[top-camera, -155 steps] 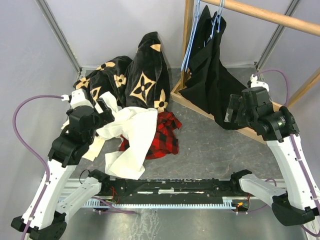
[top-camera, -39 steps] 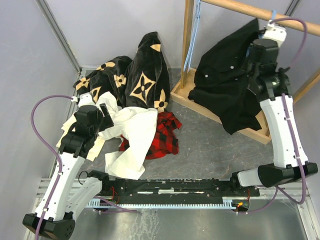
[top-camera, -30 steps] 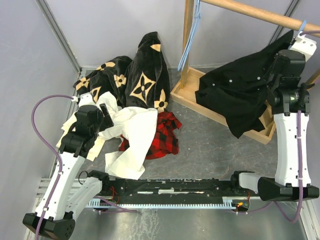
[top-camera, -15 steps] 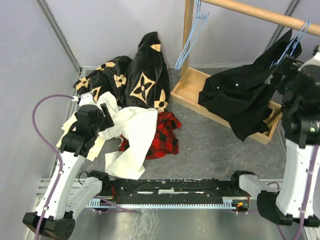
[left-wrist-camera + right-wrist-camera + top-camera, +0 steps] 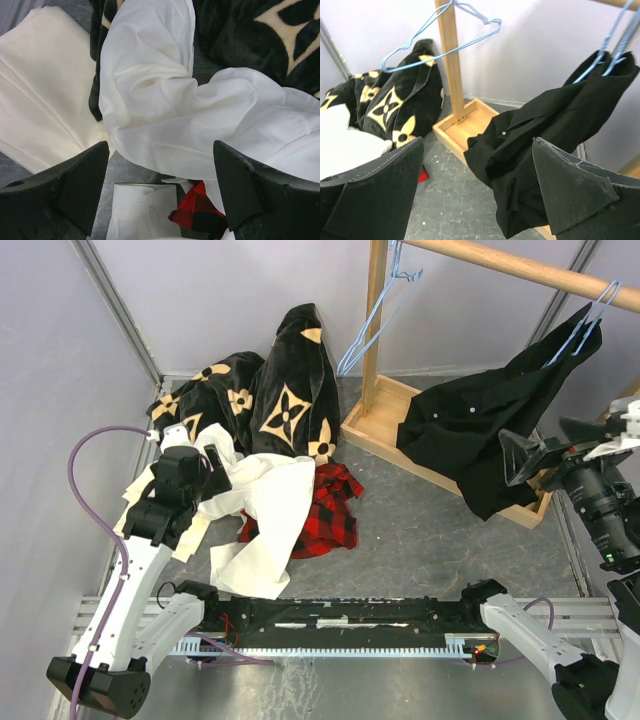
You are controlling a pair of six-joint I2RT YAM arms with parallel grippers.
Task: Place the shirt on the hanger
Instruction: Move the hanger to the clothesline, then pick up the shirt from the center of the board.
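Observation:
The white shirt (image 5: 268, 508) lies crumpled on the table at the left, partly over a red-and-black plaid shirt (image 5: 328, 508). My left gripper (image 5: 212, 468) is open just above the white shirt's folds (image 5: 165, 115), holding nothing. The empty light-blue hanger (image 5: 372, 312) hangs from the wooden rod beside the post; it also shows in the right wrist view (image 5: 445, 35). My right gripper (image 5: 548, 445) is open and empty at the far right, its jaws (image 5: 477, 142) facing a black shirt.
A black shirt (image 5: 490, 430) hangs on another blue hanger (image 5: 590, 305) at the rod's right end. The wooden rod (image 5: 520, 265), post (image 5: 376, 350) and base tray (image 5: 385, 430) stand at the back right. A black flower-marked garment (image 5: 270, 390) is heaped at the back left. A cream cloth (image 5: 40, 85) lies beside the shirt.
My right arm has carried the black shirt on its hanger to the rod's right end, let go and drawn back up. The empty hanger has swung. The left arm moved down a little.

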